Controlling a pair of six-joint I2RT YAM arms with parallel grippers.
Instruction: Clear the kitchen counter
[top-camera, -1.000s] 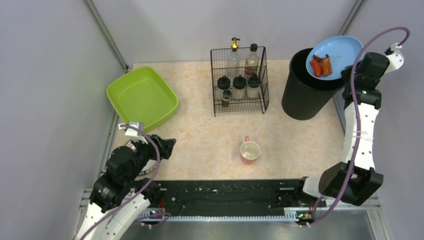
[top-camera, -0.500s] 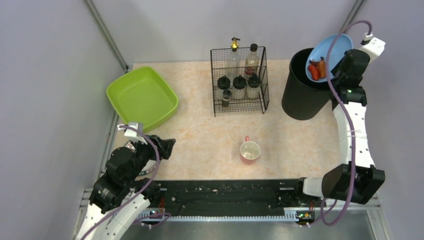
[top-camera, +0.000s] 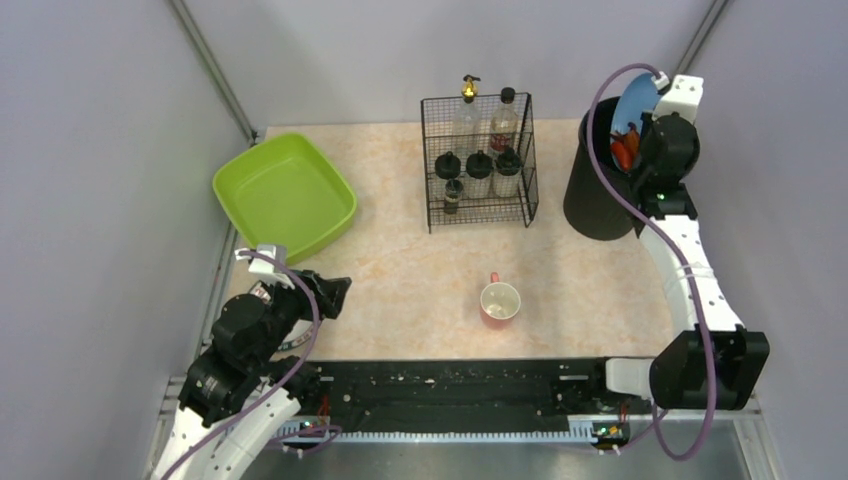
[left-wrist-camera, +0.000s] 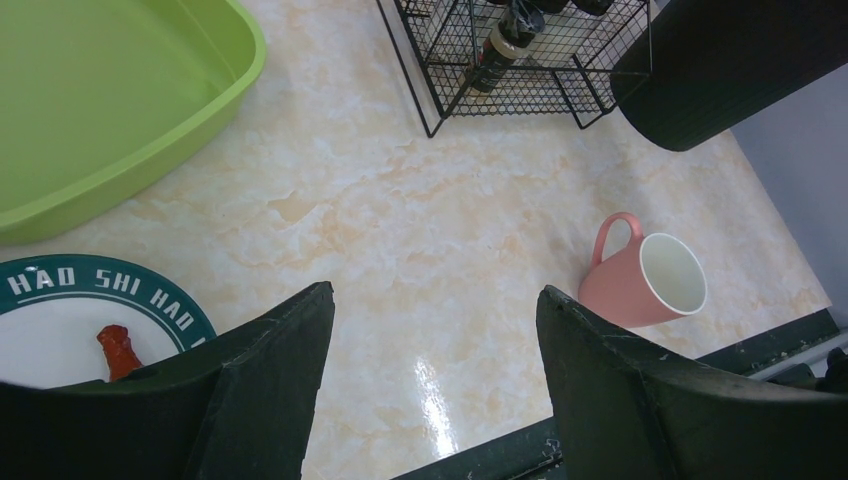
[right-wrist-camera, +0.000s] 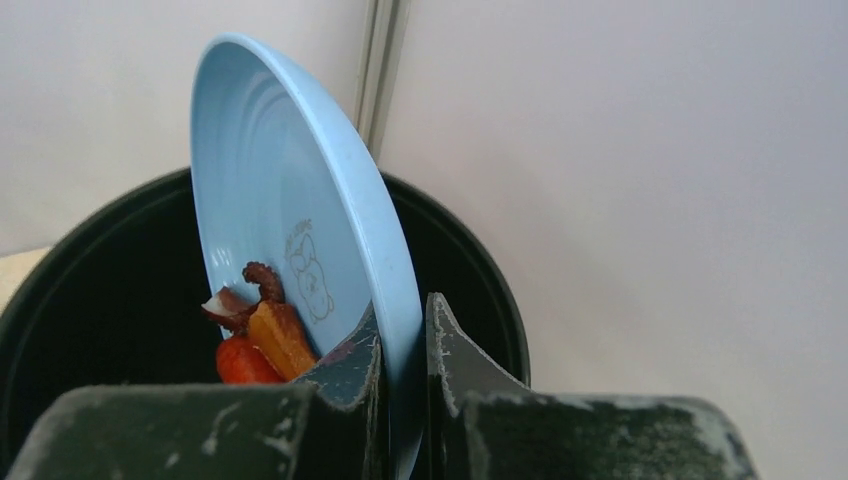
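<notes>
A tilted blue plate (right-wrist-camera: 290, 200) (scraps (right-wrist-camera: 262, 338) aboard) is clamped by the right gripper (right-wrist-camera: 403, 322) over the bin (top-camera: 592, 200) at the far-right corner of the kitchen counter (top-camera: 400, 270); the left gripper (left-wrist-camera: 432, 335) is spread open.

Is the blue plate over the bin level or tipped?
Tipped: the blue plate stands nearly on edge over the black bin, food scraps at its lower rim.

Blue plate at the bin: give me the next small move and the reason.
Probably tip the blue plate a little further, or give it a small shake. The right gripper is shut on its rim, holding it nearly on edge over the black bin, yet the food scraps sit on its low side, not in the bin.
</notes>
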